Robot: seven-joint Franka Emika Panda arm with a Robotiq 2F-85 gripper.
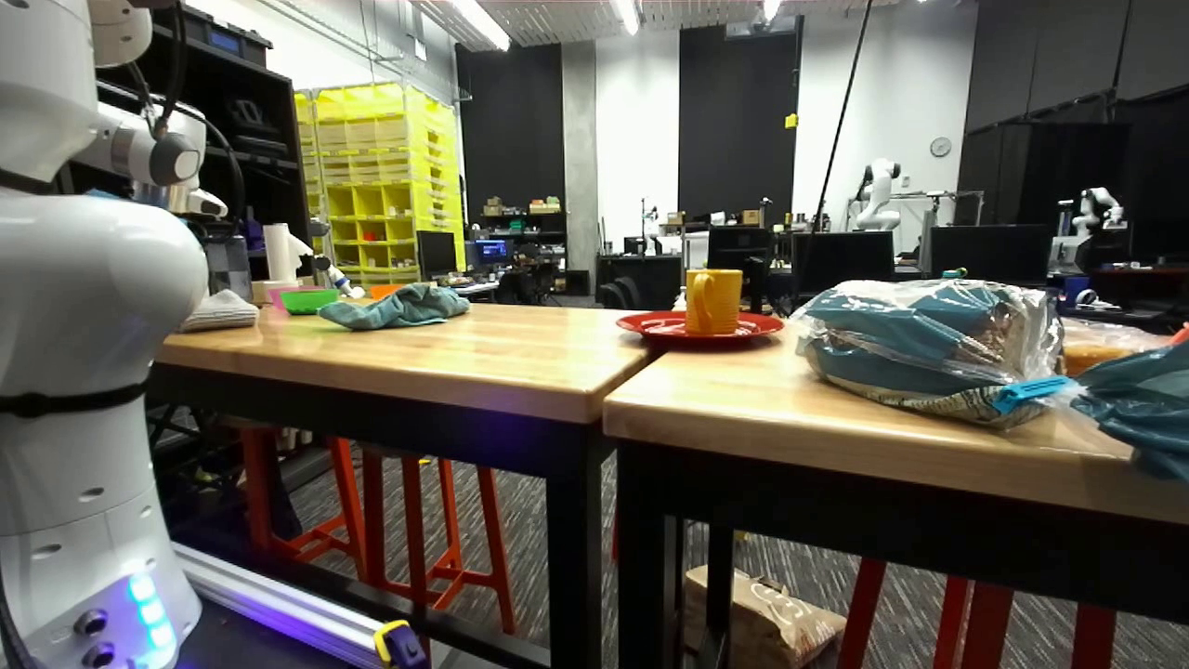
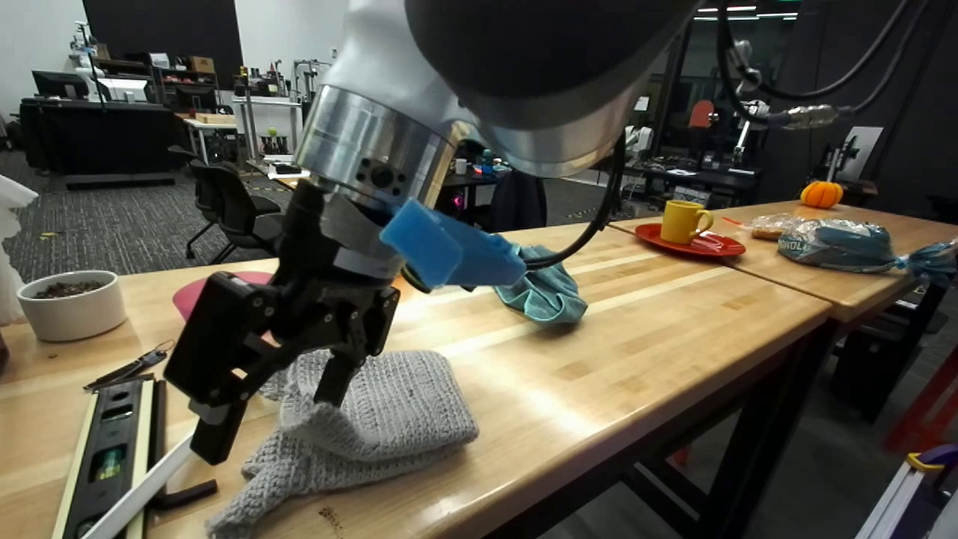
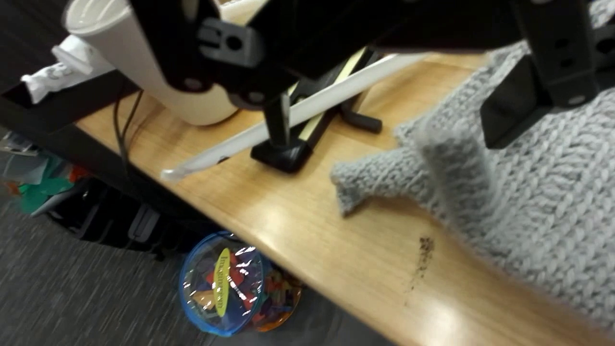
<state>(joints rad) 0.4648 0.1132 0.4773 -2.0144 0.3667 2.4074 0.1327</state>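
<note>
The jaws stand wide apart, pointing down at a slant above the bench (image 2: pixel 644 329). One of the fingers (image 2: pixel 218 430) is right beside a white strip (image 3: pixel 216 152); the other stands at a raised flap of a grey knitted cloth (image 2: pixel 408 404), though whether either touches is hard to judge from these angles. Above them, the silver wrist (image 2: pixel 378 142) leans down from a white arm (image 2: pixel 389 45), whose base (image 1: pixel 97 562) stands beside the bench in an exterior view. The strip crosses a black spirit level (image 2: pixel 116 434). The knitted cloth lies close to the bench's near edge, which runs diagonally across the wrist view. Pale wood stretches from it toward a teal cloth (image 2: pixel 542 292); well apart, at the seam with a second bench (image 2: pixel 823 284), a red plate (image 2: pixel 722 245) carries a yellow mug (image 2: pixel 679 222).
</note>
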